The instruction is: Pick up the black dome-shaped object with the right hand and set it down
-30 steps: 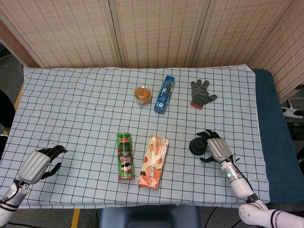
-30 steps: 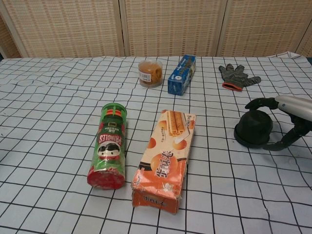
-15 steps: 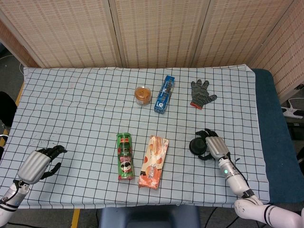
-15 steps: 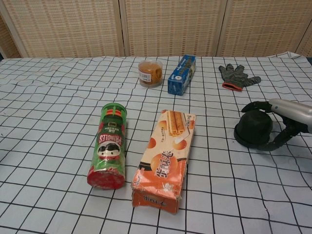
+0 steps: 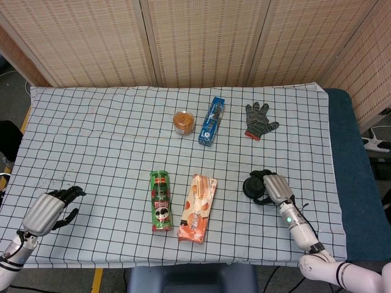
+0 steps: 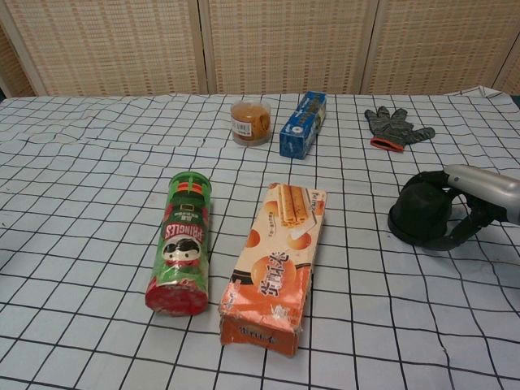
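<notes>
Your right robot hand (image 6: 475,199) is wrapped around the black dome-shaped object (image 6: 422,213), fingers (image 6: 428,179) curled over its top and thumb hooked under its near side, so it grips the dome, whose base looks slightly tilted at the tabletop (image 6: 81,162) on the right side. In the head view the same robot hand (image 5: 273,186) covers only part of the dome (image 5: 252,186). Your left robot hand (image 5: 52,207) hovers over the near left edge of the checked cloth, fingers loosely curled in and holding nothing. To the left of the dome lie an orange biscuit box (image 6: 275,264) and a green Pringles can (image 6: 183,241); farther back are a small jar (image 6: 249,121), a blue box (image 6: 303,123) and a grey glove (image 6: 394,126).
</notes>
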